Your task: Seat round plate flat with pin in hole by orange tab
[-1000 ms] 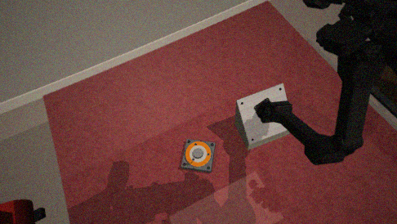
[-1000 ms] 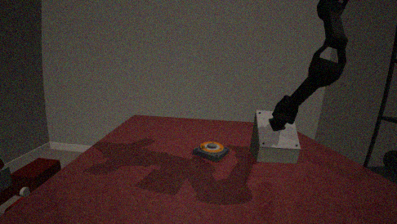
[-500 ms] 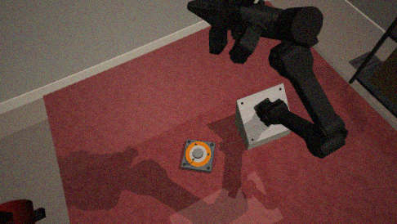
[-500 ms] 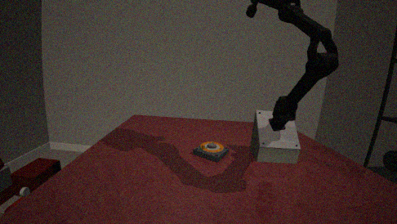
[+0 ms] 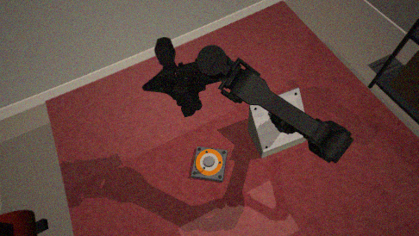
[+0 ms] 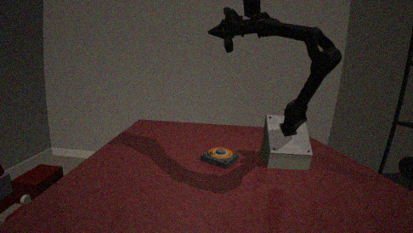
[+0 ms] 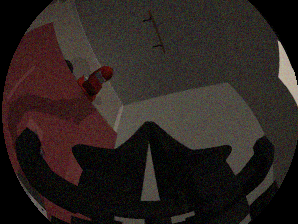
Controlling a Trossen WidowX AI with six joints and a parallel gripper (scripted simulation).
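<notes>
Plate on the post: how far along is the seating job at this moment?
Nothing looks done: the orange plate sits untouched on the grey base; whether it lies flat is too small to tell. The claw is shut, empty, high above the table. Approach, turning the plate and retreat remain.

It looks like a plain indoor test room. A red worktop (image 6: 127, 187) stands near bare grey walls (image 6: 127, 64) with a white baseboard (image 5: 86, 79), a dark metal rack (image 5: 398, 65) beyond its right edge.
</notes>
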